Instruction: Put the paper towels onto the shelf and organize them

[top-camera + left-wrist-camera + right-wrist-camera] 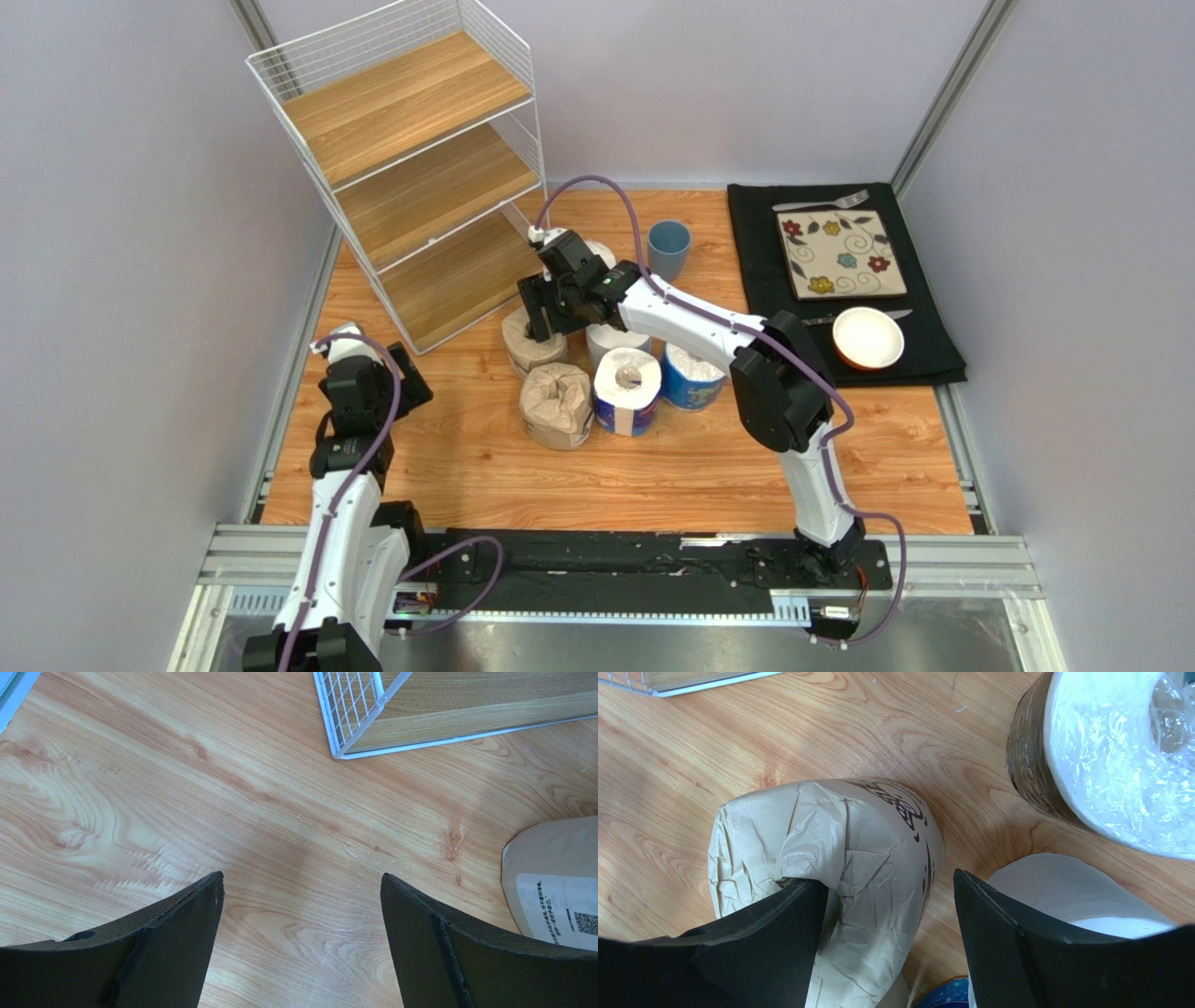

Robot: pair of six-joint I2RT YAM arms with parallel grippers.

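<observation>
Top view: paper towels (627, 392) stand clustered on the counter (463, 469), just in front of the shelf (407, 154). My right pincer (537, 319) covers the top of the brown roll (530, 343). Only the right wrist view shows the rest: the roll stands on end, long axis vertical, core facing up. The pincer is spread, one finger in the core, the other outside. My left pincer (302, 876) is spread above the counter.

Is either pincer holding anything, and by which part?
Nothing yet. The right pincer straddles the brown roll at its top rim, unclamped; the left pincer is open, empty.
</observation>
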